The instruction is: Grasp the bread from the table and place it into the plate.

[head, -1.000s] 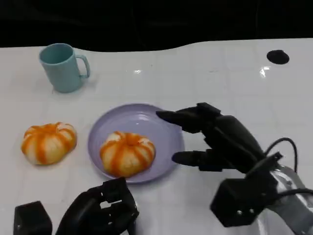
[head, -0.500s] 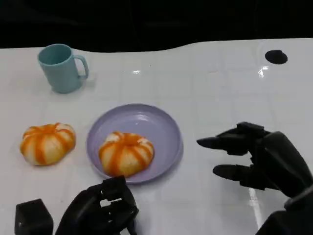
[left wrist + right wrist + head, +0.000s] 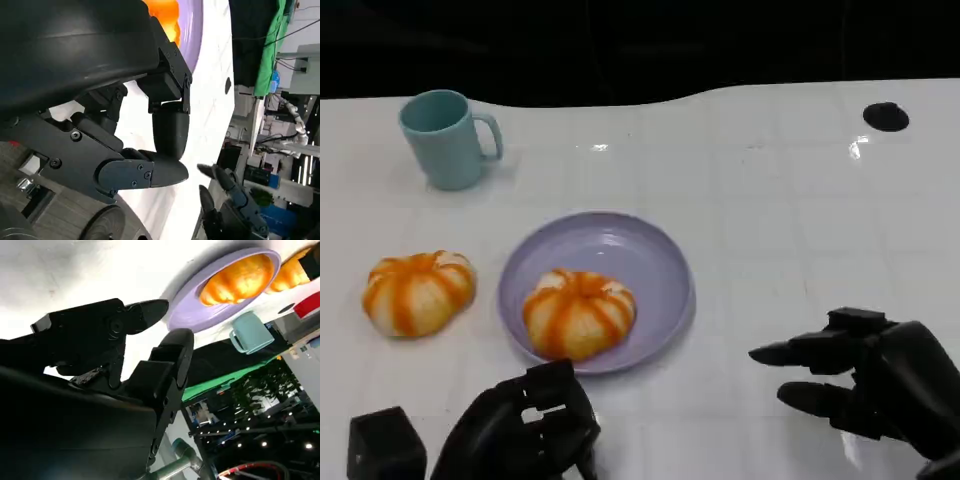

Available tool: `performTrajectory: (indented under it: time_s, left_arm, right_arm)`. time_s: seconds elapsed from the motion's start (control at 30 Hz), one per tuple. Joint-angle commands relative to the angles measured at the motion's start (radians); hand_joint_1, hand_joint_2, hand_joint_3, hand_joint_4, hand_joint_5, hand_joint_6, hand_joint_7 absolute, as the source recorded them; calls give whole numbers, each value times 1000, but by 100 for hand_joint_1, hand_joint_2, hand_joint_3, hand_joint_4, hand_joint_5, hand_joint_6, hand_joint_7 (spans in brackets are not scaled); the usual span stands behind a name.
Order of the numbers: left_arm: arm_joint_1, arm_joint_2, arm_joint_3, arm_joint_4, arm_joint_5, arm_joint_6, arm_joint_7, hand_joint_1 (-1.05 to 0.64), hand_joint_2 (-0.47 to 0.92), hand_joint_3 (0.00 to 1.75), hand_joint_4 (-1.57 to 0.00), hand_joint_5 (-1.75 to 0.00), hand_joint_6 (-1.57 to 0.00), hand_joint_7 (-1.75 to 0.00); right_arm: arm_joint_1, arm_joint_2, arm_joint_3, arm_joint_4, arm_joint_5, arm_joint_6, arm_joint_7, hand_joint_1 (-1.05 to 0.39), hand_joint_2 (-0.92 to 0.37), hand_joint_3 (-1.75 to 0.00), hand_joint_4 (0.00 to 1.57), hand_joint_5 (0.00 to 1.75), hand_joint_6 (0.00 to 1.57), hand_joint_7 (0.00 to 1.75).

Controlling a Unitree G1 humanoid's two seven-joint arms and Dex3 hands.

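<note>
Orange-striped bread (image 3: 579, 313) (cream between), lilac plate (image 3: 655, 262), teal mug (image 3: 444, 137)

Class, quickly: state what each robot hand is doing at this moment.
Left hand: fingers curled in, holding nothing.
Right hand: open, fingers apart, holding nothing.

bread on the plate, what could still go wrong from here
The bread lies toward the plate's near rim, not centred, so a bump there might roll it off.

The left hand sits just in front of that rim with fingers curled; lifting it carelessly could clip the plate.

A second bread lies on the table close to the plate; the left arm moving that way could nudge it. The right hand is open and well apart, so it poses little risk.
</note>
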Motion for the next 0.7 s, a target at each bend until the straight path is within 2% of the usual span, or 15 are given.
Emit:
performTrajectory:
  time_s: [0.03,0.07,0.1,0.13,0.2,0.23,0.43,0.63,0.7]
  left_arm:
    - [-6,18,11,4,-8,-11,-7,-57,69,61,-78,-175,-75,-144]
    - [-6,18,11,4,-9,-11,-7,-57,69,61,-78,-175,-75,-143]
    - [-5,18,11,3,-8,-10,-8,-57,69,61,-78,-175,-75,-143]
    - [-5,19,10,3,-7,-11,-8,-57,69,62,-78,-175,-76,-142]
    - [-6,19,10,6,-5,-14,-9,-57,69,62,-78,-175,-76,-142]
    - [-7,19,10,6,-4,-14,-8,-58,69,62,-78,-175,-76,-142]
    - [-8,17,7,3,-2,-12,-4,-59,68,63,-78,-175,-76,-141]
    - [-9,19,8,0,-7,-8,-8,-60,68,63,-78,-175,-77,-142]
    - [-9,19,8,-2,-6,-6,-6,-60,67,63,-78,-175,-77,-142]
  right_arm:
    - [13,-24,-10,40,9,-49,-39,-19,-91,-10,85,123,120,15]
    - [11,-24,-10,55,7,-64,-52,-16,-87,-22,87,134,119,26]
    - [8,-24,-9,72,4,-82,-68,-15,-77,-43,87,140,113,42]
    - [4,-24,-8,86,1,-97,-80,-13,-64,-71,88,151,104,69]
    - [-1,-23,-6,110,-8,-115,-104,-14,-51,-100,90,162,94,100]
    - [-4,-22,-5,118,-12,-118,-112,-15,-48,-107,90,165,92,106]
    - [-18,-15,-4,170,-31,-129,-168,-16,-36,-123,89,174,88,120]
    - [-25,-13,-1,195,-26,-119,-181,-20,-40,-124,89,175,75,149]
    - [-28,-14,1,204,-31,-121,-188,-20,-41,-121,89,175,72,152]
